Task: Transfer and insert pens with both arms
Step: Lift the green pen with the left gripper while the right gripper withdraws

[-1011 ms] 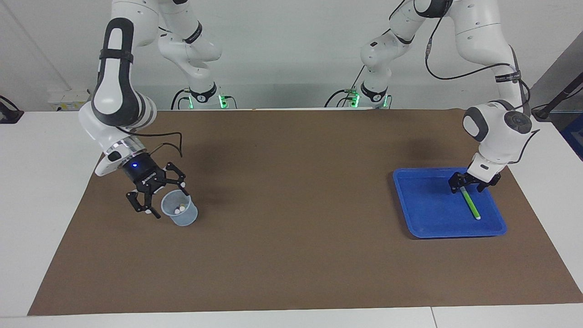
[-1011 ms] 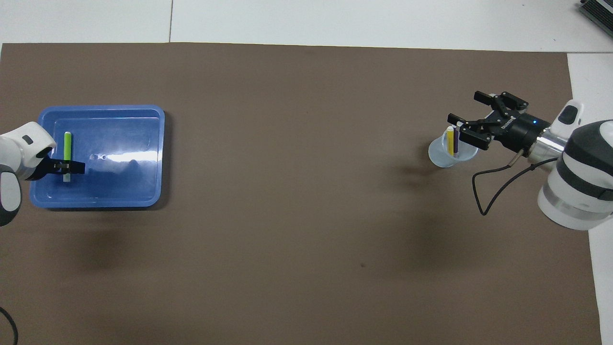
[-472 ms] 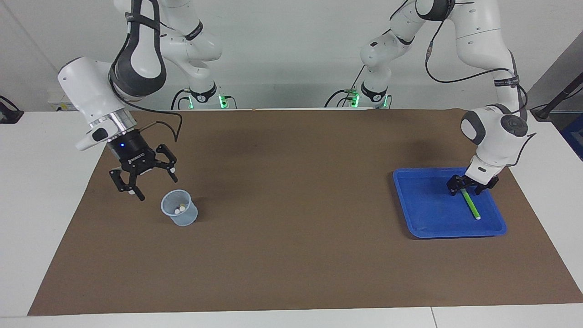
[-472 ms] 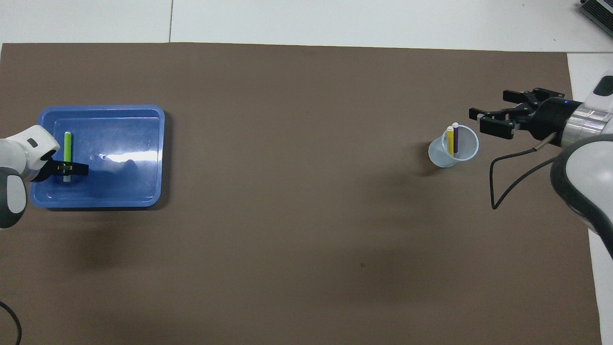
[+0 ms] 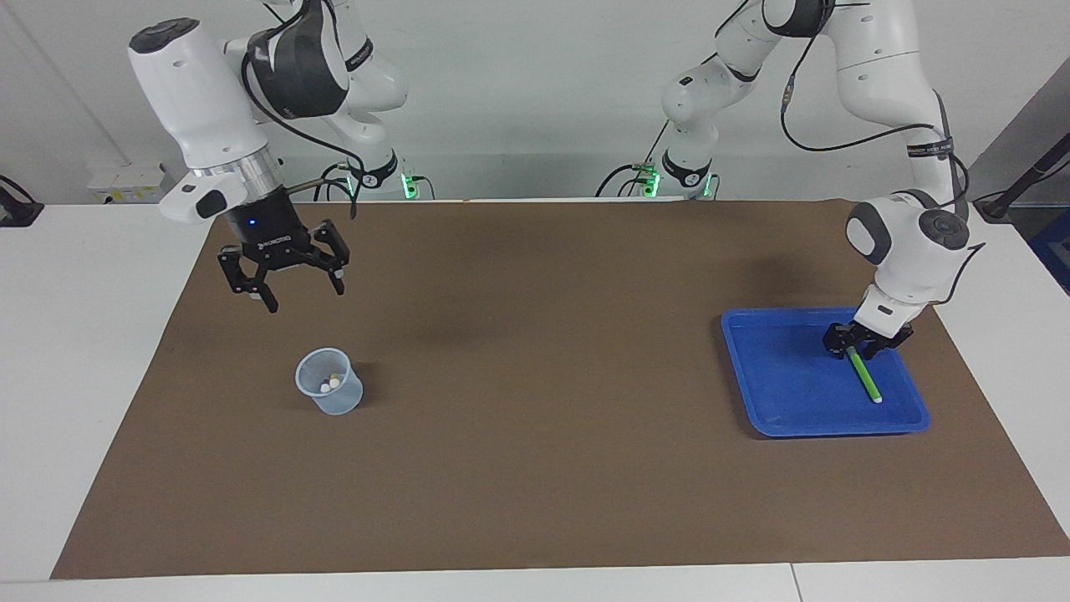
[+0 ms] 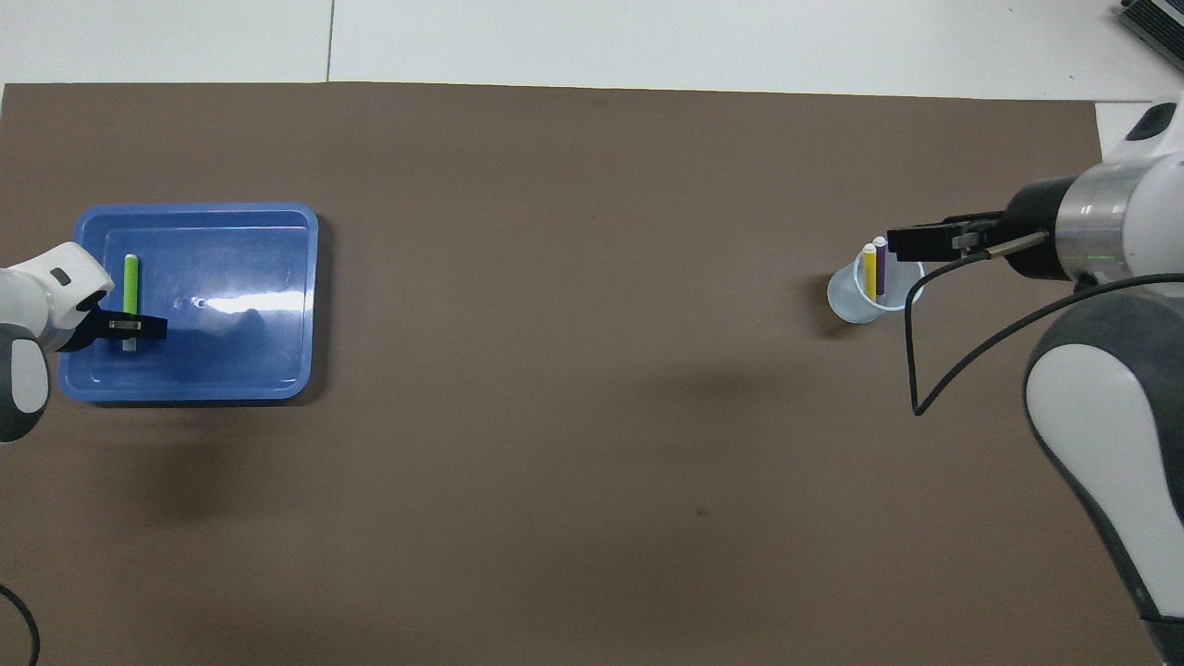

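Note:
A green pen (image 5: 866, 381) (image 6: 130, 277) lies in the blue tray (image 5: 777, 376) (image 6: 250, 365) at the left arm's end of the table. My left gripper (image 5: 859, 346) (image 6: 129, 326) is down in the tray, its jaws astride the end of the pen nearer the robots and partly drawn in. A yellow pen (image 6: 869, 273) and a purple pen (image 6: 881, 266) stand in a clear cup (image 5: 330, 393) (image 6: 851, 301) at the right arm's end. My right gripper (image 5: 305, 297) (image 6: 911, 243) hangs open and empty, high over the mat beside the cup.
A brown mat (image 5: 535, 435) covers most of the white table. My two white arms with green-lit bases (image 5: 376, 180) stand at the robots' edge. A black cable (image 6: 962, 351) loops below the right wrist.
My right gripper has lifted away from the cup and swung up toward the robots, staying open. My left gripper's jaws have narrowed around the green pen, which has not moved.

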Robot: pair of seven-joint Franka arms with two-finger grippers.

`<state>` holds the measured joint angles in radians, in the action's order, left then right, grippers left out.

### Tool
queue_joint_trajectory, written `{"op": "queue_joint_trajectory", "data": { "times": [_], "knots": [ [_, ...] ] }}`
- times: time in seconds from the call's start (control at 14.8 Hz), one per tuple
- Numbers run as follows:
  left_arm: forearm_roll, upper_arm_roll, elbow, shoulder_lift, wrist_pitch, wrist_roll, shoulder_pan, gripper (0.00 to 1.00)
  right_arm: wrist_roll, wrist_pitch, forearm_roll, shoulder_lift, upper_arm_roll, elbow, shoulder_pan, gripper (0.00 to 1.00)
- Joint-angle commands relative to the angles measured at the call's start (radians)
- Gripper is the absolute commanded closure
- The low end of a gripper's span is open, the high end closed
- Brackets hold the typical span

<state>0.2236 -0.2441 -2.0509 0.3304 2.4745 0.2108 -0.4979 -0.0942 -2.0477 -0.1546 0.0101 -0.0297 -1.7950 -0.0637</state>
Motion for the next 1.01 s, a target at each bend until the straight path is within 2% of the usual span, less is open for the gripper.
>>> {"op": "queue_joint_trajectory", "data": {
  "times": [0.0, 0.13, 0.27, 0.47, 0.94],
  "knots": [
    [0.019, -0.003, -0.017, -0.001, 0.003, 0.029, -0.028, 0.25, 0.192, 0.099, 0.029, -0.009, 0.001, 0.031, -0.079, 0.00],
    [0.019, -0.003, -0.014, -0.004, -0.002, 0.029, -0.024, 0.25, 0.330, 0.098, 0.029, -0.010, -0.001, 0.036, -0.142, 0.00],
    [0.019, -0.003, -0.014, -0.005, -0.002, 0.027, -0.019, 0.28, 0.379, 0.081, 0.015, -0.015, -0.013, 0.033, -0.149, 0.00],
    [0.019, -0.003, -0.014, -0.005, -0.009, 0.025, -0.013, 0.45, 0.384, 0.055, 0.012, -0.015, -0.015, 0.025, -0.149, 0.00],
    [0.019, -0.006, 0.000, -0.011, -0.040, 0.027, -0.007, 0.49, 0.384, 0.014, 0.010, -0.015, -0.015, 0.017, -0.157, 0.00]
  ]
}}
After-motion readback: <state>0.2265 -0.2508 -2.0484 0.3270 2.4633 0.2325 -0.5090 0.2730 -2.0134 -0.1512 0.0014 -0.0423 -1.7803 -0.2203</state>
